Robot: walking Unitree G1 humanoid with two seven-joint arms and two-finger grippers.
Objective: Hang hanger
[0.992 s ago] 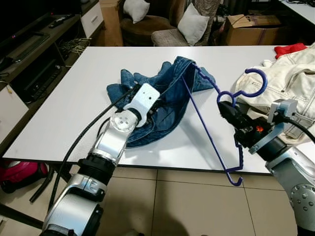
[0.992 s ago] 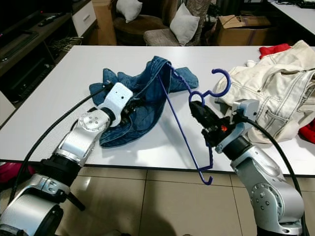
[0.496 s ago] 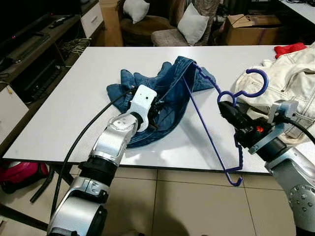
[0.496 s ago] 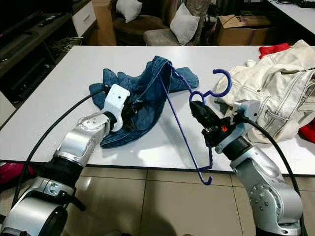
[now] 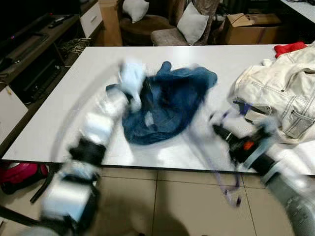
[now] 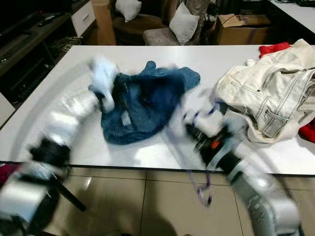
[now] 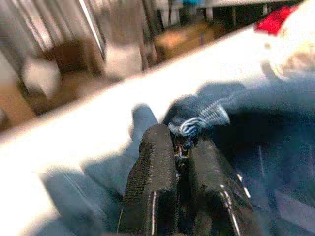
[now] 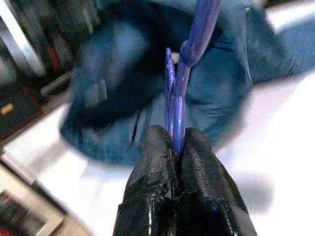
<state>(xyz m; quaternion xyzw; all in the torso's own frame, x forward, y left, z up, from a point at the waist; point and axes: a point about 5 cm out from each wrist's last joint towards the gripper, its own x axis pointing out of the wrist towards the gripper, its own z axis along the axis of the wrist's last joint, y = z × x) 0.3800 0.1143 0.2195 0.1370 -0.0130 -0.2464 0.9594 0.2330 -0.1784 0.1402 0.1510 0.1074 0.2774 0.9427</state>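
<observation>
Blur smears my head views. My right gripper point(image 8: 176, 147) is clamped on the thin purple wire hanger point(image 8: 183, 83), near the crumpled blue denim garment point(image 5: 167, 105) on the white table point(image 5: 74, 98); my left gripper point(image 7: 179, 147) pinches a denim fold. I fear the slim wire twisting loose from the jeans.

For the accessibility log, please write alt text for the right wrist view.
The right gripper has its two black fingers shut on a purple hanger, seen against blurred blue denim clothing lying on a white table.
</observation>
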